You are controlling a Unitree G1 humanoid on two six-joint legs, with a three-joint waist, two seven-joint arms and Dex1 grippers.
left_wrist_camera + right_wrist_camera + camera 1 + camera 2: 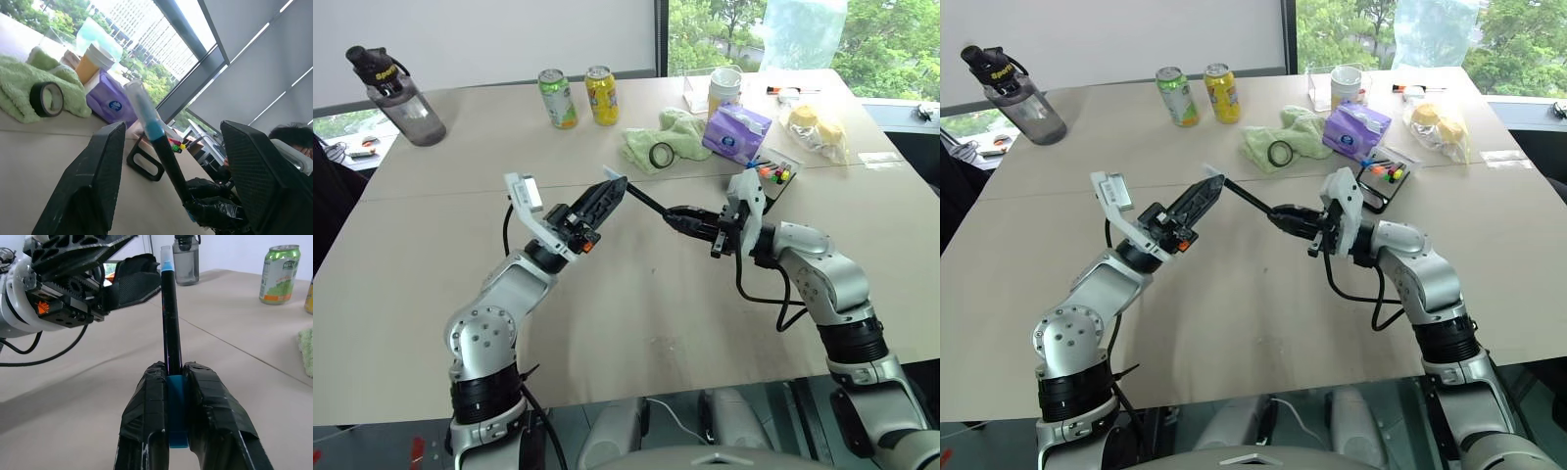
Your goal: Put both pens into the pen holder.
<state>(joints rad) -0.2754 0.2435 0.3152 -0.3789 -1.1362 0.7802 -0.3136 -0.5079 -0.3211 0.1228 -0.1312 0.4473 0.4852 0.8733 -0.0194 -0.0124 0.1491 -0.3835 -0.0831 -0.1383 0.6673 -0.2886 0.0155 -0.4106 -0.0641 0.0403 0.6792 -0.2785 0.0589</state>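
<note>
A black pen with blue ends (646,199) hangs slanted above the middle of the table. My right gripper (674,217) is shut on its near blue end, plain to see in the right wrist view (177,372). The pen's far blue tip (146,117) stands between the fingers (98,176) of my left gripper (619,184), which is open and not touching it. The pen holder (773,179), a small black frame with bright-capped markers in it, sits on the table behind my right wrist, beside the purple tissue pack (736,132).
At the back stand a dark water bottle (401,93), a green can (558,98) and a yellow can (601,95). A green cloth (680,127) with a tape roll (661,155), a cup (724,88) and a plastic bag (815,127) lie back right. A person (293,142) sits beyond the table.
</note>
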